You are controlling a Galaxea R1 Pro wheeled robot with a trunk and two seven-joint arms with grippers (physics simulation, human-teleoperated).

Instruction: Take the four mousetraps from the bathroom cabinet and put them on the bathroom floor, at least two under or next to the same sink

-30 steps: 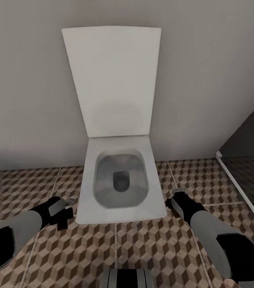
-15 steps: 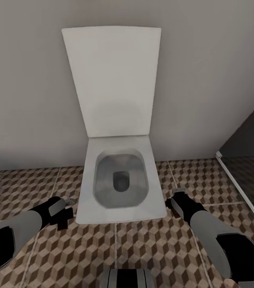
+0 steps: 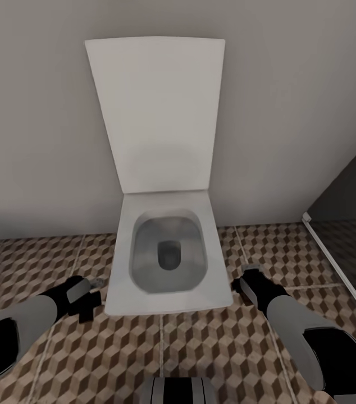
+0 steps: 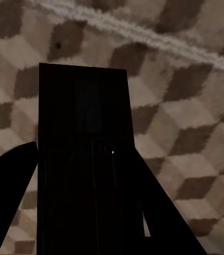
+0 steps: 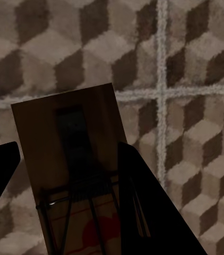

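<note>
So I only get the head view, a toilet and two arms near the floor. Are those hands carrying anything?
Observer: Yes. The right wrist view shows the right hand shut on a mousetrap, a brown slab with wire parts.
Operator: And the other one?
Observer: The left hand grips a darker mousetrap in its wrist view.
Operator: What lies below them?
Observer: The cube-patterned bathroom floor; pale grout lines cross beyond the right mousetrap.

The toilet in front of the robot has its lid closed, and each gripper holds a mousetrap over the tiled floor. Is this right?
Not quite: the head view shows the toilet with its lid raised against the wall, bowl open. The rest holds: each wrist view shows a mousetrap between dark fingers above the tiled floor.
</note>
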